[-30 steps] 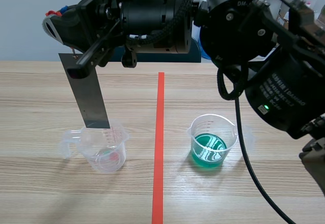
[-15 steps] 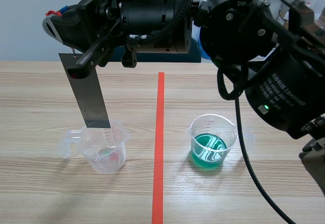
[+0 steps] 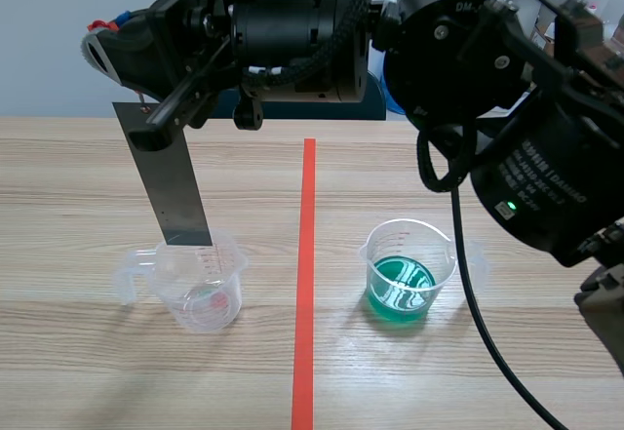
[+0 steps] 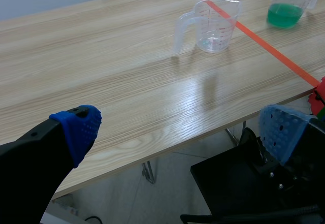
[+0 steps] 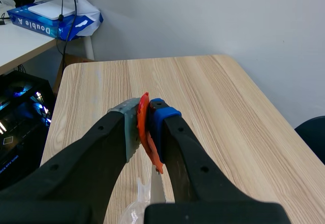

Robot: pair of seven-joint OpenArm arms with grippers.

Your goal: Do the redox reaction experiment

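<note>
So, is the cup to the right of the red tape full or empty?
Partly filled: green liquid covers only the lower part of the clear cup, well below its rim.

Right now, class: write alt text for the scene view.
The right gripper holds a grey metal strip over a clear measuring cup, lower end at its rim. Across the red tape line stands a cup of green liquid.

blue box [image 5: 51, 25] on white desk [image 5: 23, 45] | lit computer case [image 5: 20, 117] under it
</note>
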